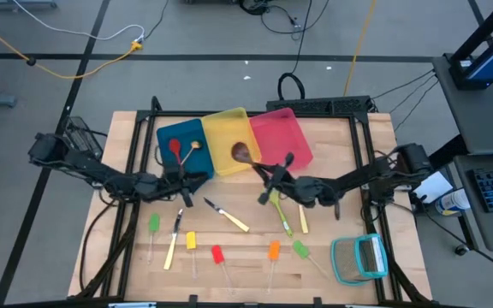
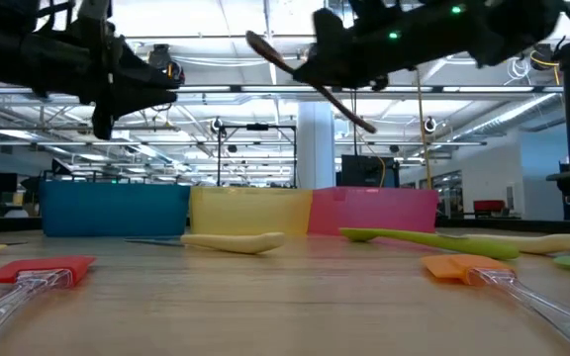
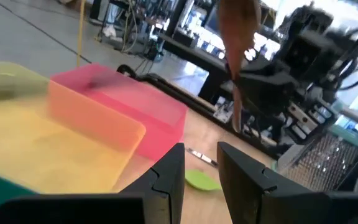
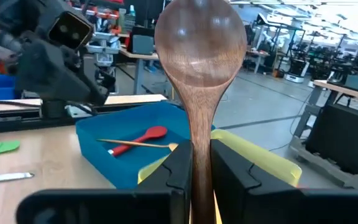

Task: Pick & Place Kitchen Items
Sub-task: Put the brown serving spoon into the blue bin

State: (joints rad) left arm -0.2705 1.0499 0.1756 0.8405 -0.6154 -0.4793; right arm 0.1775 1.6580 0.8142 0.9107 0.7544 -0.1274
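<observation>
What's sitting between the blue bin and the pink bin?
The yellow bin sits between the blue bin and the pink bin; the high view shows all three side by side.

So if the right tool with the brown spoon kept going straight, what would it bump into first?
Perhaps the left arm, not the yellow bin: the right tool, shut on the brown spoon, points over it. The blue bin and the left arm lie beyond, but depth is hard to judge.

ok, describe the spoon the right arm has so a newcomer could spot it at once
Find the three bins along the table's far edge; the yellow bin is the middle one. Over its edge nearest the pink bin, the right end effector holds a brown wooden spoon in the air. It is the only utensil off the table.
</observation>
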